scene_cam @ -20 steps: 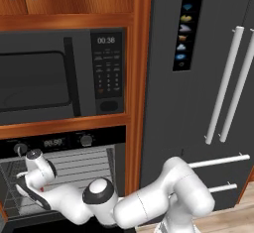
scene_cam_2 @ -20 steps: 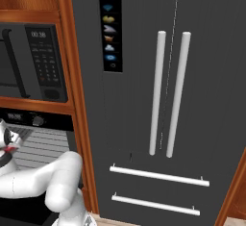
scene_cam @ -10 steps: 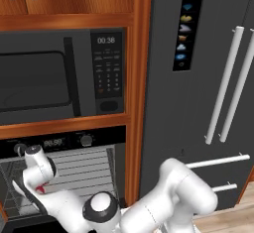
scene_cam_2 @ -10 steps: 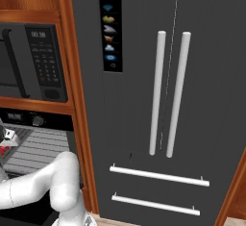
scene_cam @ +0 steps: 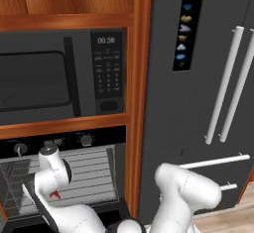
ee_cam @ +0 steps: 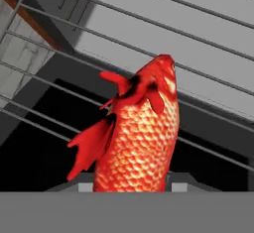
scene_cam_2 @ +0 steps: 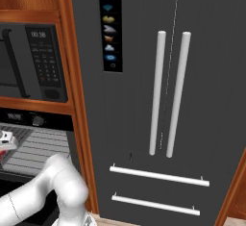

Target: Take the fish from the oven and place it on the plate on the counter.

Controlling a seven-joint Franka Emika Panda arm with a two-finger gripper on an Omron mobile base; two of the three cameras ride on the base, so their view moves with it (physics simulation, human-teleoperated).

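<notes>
The fish [ee_cam: 141, 133] is seen close up in the hand view: red-orange, scaled, with red fins, its head pointing up and away. It rises from between the gripper [ee_cam: 133, 186], whose fingers are closed on its lower body. Grey wire rack [ee_cam: 208, 33] bars are seen behind it.

In the left base view the white arm is reached into the open oven [scene_cam: 94, 170], and a small patch of red, the fish, is seen at the gripper [scene_cam: 53, 195] in front of the rack. Two round knobs are seen on the oven's panel. In the right base view, the hand [scene_cam_2: 6, 141] is seen at the left edge, before the rack.

A black microwave [scene_cam: 59, 76] with a keypad is set above the oven, framed in wood. A dark fridge [scene_cam_2: 168, 100] with pale bar handles stands to the right.
</notes>
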